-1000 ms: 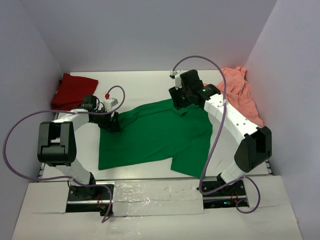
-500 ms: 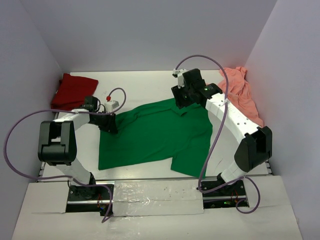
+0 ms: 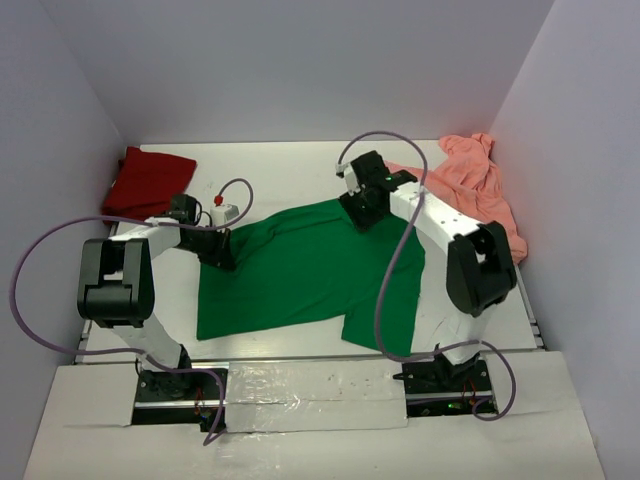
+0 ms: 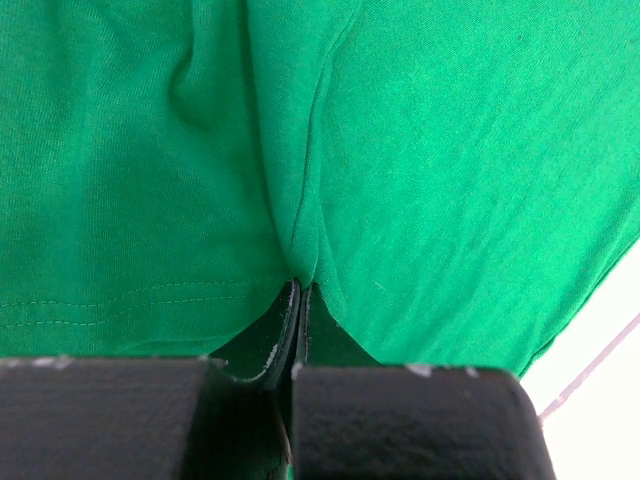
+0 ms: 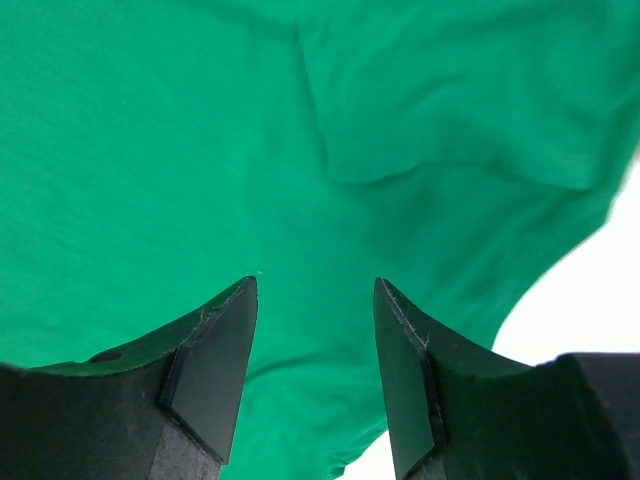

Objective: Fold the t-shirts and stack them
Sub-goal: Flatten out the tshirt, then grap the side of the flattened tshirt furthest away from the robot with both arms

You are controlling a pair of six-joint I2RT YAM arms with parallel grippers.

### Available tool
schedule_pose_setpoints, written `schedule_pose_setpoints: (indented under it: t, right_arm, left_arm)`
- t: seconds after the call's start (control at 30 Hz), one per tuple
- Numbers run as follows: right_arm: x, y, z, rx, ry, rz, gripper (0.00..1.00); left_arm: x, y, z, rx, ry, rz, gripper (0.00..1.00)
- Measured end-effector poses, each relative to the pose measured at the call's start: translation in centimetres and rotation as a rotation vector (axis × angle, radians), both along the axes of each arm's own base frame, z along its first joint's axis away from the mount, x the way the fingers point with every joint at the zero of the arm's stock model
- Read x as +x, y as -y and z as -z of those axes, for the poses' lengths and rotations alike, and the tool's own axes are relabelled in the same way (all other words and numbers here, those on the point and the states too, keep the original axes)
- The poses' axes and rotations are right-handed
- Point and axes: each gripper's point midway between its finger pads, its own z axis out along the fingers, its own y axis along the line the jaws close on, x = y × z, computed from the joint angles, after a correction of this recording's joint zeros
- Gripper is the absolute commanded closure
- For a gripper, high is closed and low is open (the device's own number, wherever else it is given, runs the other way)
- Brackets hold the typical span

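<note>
A bright green t-shirt [image 3: 300,265] lies spread over the middle of the table. At its left edge my left gripper [image 3: 222,250] is low on the cloth. In the left wrist view that gripper [image 4: 298,288] is shut, with a ridge of the green t-shirt [image 4: 420,160] pinched between its tips. My right gripper [image 3: 362,212] hovers over the shirt's far edge. Seen from the right wrist, it [image 5: 315,285] stands open with green cloth [image 5: 200,150] below and nothing between the fingers. A dark red t-shirt [image 3: 145,180] lies at the back left, and a salmon-pink t-shirt [image 3: 475,180] is crumpled at the back right.
White walls close in the table on the left, back and right. The right arm's elbow [image 3: 480,265] stands over the table's right side beside the shirt's sleeve. Purple cables [image 3: 385,270] loop from both arms above the cloth. The arm bases sit on the near rail [image 3: 310,385].
The left gripper has closed on the green shirt's left edge. The right gripper has shifted slightly left over the far edge, and its elbow has swung inward. The right jaws stayed open.
</note>
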Motion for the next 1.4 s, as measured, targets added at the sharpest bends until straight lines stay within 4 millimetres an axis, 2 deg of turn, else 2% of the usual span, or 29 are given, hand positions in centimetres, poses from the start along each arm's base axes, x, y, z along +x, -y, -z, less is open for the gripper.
schedule_pose_setpoints:
  t: [0.13,0.23,0.5,0.67,0.8,0.93,1.07,1.4]
  right_arm:
    - [-0.8,0.7,4.9,-0.079,-0.120,-0.024,0.42]
    - [-0.8,1.2,6.5,-0.121,-0.145,-0.028,0.42]
    - [0.6,3.3,7.7,-0.233,-0.057,0.007,0.44]
    - [1.3,5.9,8.6,-0.370,0.038,0.000,0.44]
    - [2.0,7.7,8.4,-0.489,0.134,-0.037,0.45]
    - [2.9,8.5,7.8,-0.569,0.248,-0.080,0.46]
    - [3.3,7.9,7.3,-0.597,0.325,-0.144,0.47]
    - [4.3,3.7,5.9,-0.435,0.390,-0.278,0.50]
  left_arm:
    - [0.0,0.0,0.0,-0.001,-0.001,0.000,1.00]
    - [-0.1,0.0,0.1,-0.001,-0.003,0.000,1.00]
    - [-0.7,0.1,0.4,-0.004,-0.018,0.001,1.00]
    - [-0.9,0.1,0.4,-0.006,-0.017,0.002,1.00]
    - [-1.0,0.1,0.3,-0.006,-0.015,0.001,1.00]
    - [-0.9,0.1,0.1,-0.006,-0.010,0.000,1.00]
    - [-1.0,0.1,-0.1,-0.007,-0.005,-0.001,1.00]
    - [-1.1,0.1,-0.3,-0.007,0.001,-0.001,1.00]
